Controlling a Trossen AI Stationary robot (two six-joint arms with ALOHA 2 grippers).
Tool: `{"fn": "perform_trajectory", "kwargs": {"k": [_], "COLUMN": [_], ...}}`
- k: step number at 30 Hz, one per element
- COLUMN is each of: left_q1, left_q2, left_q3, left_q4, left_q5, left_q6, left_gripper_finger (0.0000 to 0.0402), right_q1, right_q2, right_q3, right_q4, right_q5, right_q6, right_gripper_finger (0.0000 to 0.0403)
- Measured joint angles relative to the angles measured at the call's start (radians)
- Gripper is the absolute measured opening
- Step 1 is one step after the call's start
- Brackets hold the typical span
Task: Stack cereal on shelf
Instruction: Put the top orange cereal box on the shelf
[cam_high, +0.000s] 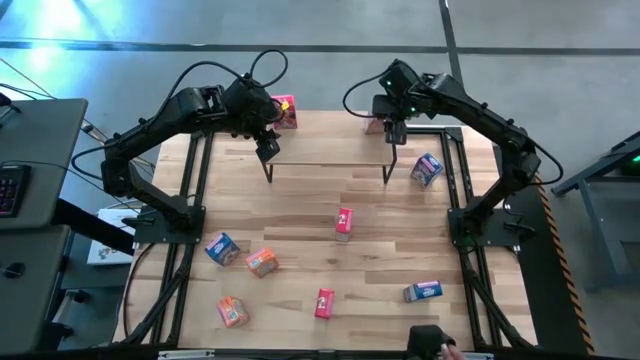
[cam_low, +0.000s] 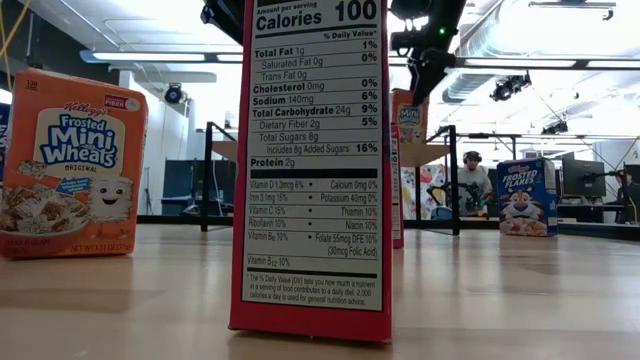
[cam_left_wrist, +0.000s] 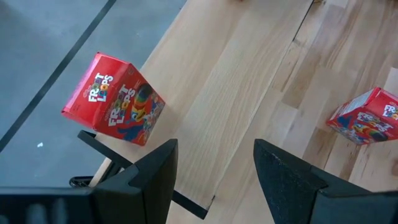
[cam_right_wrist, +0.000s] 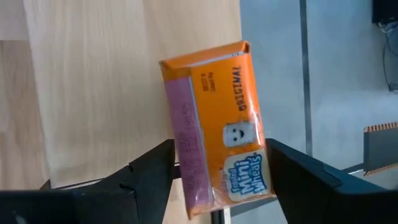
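Observation:
The shelf (cam_high: 330, 150) stands at the table's far side. A red Froot Loops box (cam_high: 285, 110) stands on its far left corner (cam_left_wrist: 115, 99). An orange Mini Wheats box (cam_high: 375, 125) stands on its far right corner (cam_right_wrist: 214, 149) (cam_low: 408, 115). My left gripper (cam_high: 266, 148) (cam_left_wrist: 214, 168) hovers open over the shelf's left end, on the near side of the red box. My right gripper (cam_high: 393, 132) (cam_right_wrist: 217, 168) is open just above the orange box, with a finger on either side of it. Whether those fingers touch the box cannot be told.
Loose boxes on the table: blue (cam_high: 427, 168) right of the shelf, red (cam_high: 344, 222) in the middle, blue (cam_high: 221, 247), orange (cam_high: 261, 262), orange (cam_high: 232, 311), red (cam_high: 324, 302), blue (cam_high: 423, 291). A dark object (cam_high: 430, 340) sits at the near edge. A person (cam_low: 470, 180) sits far behind.

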Motion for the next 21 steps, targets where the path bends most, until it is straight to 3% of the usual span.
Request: {"fn": "perform_trajectory", "kwargs": {"k": [21], "left_q1": [0.000], "left_q2": [0.000], "left_q3": [0.000], "left_q4": [0.000], "left_q5": [0.000], "left_q6": [0.000], "left_gripper_finger": [0.0202], "right_q1": [0.000], "right_q2": [-0.001], "right_q3": [0.000], "right_q4": [0.057], "right_q5": [0.056], "right_q6": [-0.019], "right_gripper_finger": [0.0242]}}
